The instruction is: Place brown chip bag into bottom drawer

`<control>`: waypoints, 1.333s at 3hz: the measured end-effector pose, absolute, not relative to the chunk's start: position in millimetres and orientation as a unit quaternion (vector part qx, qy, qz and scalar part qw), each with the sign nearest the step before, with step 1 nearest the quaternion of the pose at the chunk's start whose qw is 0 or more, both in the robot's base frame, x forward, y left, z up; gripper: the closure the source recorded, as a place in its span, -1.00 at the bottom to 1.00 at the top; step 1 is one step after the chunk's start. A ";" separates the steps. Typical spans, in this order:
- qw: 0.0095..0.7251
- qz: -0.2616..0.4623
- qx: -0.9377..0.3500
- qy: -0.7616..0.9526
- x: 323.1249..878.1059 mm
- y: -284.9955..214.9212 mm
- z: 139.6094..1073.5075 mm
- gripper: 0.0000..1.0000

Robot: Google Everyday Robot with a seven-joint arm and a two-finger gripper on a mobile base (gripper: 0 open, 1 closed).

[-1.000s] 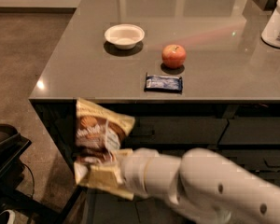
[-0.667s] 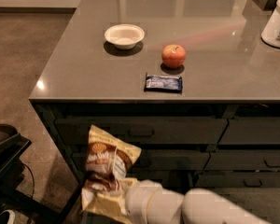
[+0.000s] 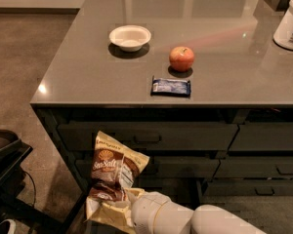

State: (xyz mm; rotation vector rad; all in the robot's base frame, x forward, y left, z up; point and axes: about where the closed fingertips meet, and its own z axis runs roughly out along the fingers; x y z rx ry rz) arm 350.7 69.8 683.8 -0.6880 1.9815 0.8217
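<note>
- Brown and cream, the brown chip bag (image 3: 115, 174) stands up near left, low before the drawers.
- The gripper (image 3: 131, 207) on the white arm (image 3: 185, 219) grips its crumpled bottom end.
- The bottom drawer (image 3: 77, 214) seems pulled out just under it; its left and right edges show.
- Go down slowly, get the whole bag inside, then let go.
- Far back, a blue wrapper (image 3: 171, 86), an apple (image 3: 181, 58) and a bowl (image 3: 130, 37) sit on the counter (image 3: 88, 72).
</note>
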 end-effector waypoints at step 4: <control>0.398 0.489 -0.209 0.747 347.4 -14.9 520.1 1.00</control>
